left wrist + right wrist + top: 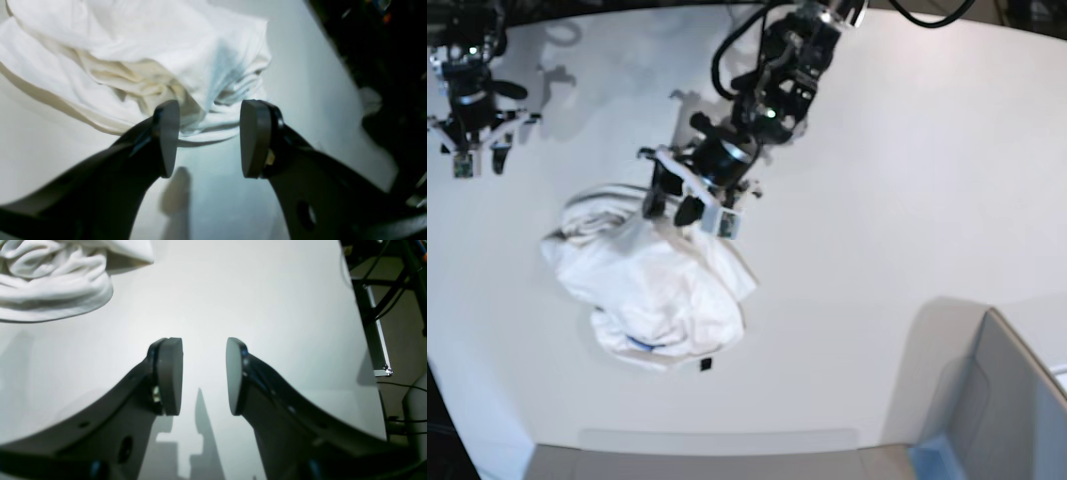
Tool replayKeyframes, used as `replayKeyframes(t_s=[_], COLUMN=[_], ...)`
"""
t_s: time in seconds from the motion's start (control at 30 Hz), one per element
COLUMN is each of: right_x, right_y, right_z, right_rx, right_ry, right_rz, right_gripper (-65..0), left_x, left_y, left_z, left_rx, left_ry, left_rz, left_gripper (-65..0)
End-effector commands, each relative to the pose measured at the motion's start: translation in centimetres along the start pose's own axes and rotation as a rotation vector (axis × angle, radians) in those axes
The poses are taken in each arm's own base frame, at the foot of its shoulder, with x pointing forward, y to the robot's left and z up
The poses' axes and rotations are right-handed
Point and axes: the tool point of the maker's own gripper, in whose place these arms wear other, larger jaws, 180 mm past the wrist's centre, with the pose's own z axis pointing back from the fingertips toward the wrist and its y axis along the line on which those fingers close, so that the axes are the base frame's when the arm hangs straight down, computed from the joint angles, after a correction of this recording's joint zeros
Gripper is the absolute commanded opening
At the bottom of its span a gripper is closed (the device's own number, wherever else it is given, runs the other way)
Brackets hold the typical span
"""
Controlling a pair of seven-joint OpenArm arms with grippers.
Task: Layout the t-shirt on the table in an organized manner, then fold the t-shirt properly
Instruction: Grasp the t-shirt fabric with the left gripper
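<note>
There is one t-shirt (649,285), and it lies on one table (877,200). There are two grippers: one left gripper (667,205) and one right gripper (477,160). Each gripper has two fingers. One grey box (1002,410) stands at the table corner.
</note>
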Motion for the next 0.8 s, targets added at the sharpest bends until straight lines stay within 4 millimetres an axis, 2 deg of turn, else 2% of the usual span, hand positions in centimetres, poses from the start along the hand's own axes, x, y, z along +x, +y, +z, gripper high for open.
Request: replayKeyframes(t_s=[0.0, 0.07, 0.17, 0.3, 0.43, 0.6, 0.7, 0.77], right_x=[0.9, 0.5, 0.1, 0.0, 0.0, -0.1, -0.1, -0.2], right_y=[-0.2, 0.0, 0.4, 0.4, 0.4, 0.3, 0.4, 0.6], right_z=[0.3, 0.5, 0.5, 0.5, 0.6, 0.5, 0.5, 0.6], right_rx=[-0.002, 0.003, 0.007, 0.005, 0.004, 0.003, 0.003, 0.005], right_ry=[-0.037, -0.025, -0.019, -0.016, -0.016, -0.015, -0.014, -0.012], right_rz=[0.017, 0.017, -0.005, -0.003, -0.005, -0.004, -0.006, -0.018], right_gripper=[-44.2, -44.2, -44.3, -44.3, -44.3, -44.3, -44.3, -44.3], left_x=[3.0, 3.6, 3.3, 2.5, 2.0, 2.1, 2.6, 2.2], left_y=[-0.7, 0.3, 1.4, 2.0, 2.3, 2.1, 0.7, -0.2], left_z=[-0.2, -0.5, -1.5, -3.2, -3.7, -3.7, -4.3, -4.9], left_rx=[-0.038, -0.053, -0.078, -0.108, -0.114, -0.118, -0.151, -0.167], left_ry=[-0.088, -0.092, -0.069, -0.018, 0.002, 0.002, 0.012, 0.041], left_rz=[0.033, 0.136, 0.284, 0.398, 0.439, 0.44, 0.402, 0.373], left_gripper=[-35.0, -35.0, -35.0, -35.0, -35.0, -35.0, -35.0, -35.0])
